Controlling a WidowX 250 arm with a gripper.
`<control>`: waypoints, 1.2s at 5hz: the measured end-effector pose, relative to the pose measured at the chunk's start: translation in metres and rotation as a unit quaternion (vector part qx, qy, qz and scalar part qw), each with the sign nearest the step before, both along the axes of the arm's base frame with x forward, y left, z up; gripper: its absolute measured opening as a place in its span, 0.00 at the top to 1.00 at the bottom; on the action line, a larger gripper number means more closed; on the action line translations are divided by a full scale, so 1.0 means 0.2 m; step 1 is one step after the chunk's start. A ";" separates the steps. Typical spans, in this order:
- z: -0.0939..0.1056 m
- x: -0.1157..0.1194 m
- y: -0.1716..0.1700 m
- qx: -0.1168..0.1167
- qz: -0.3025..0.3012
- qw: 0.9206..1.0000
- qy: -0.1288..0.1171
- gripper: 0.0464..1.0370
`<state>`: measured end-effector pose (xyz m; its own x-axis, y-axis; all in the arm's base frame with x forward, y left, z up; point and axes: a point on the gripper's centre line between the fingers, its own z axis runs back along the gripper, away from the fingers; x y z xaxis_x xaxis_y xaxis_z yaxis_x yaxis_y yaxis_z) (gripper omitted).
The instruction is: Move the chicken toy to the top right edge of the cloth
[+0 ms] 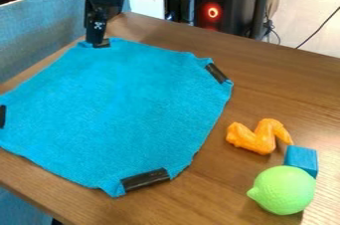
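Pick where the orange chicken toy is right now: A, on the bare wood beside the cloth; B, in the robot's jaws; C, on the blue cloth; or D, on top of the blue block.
A: the chicken toy lies on the wooden table, off the right side of the cloth, near the blue block.
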<state>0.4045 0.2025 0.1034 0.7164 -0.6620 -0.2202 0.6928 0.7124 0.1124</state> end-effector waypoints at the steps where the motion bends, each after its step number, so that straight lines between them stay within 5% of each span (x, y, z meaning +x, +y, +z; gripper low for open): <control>1: -0.11 -0.02 -0.02 -0.015 -0.003 1.000 0.024 0.04; 2: -0.09 -0.06 -0.13 -0.056 -0.031 0.998 0.014 0.04; 3: 0.08 -0.08 -0.28 -0.073 -0.069 0.995 -0.019 0.04; 4: 0.13 -0.12 -0.44 -0.062 -0.103 0.992 -0.028 0.04; 6: 0.03 -0.23 -0.89 -0.072 -0.196 0.976 -0.068 0.04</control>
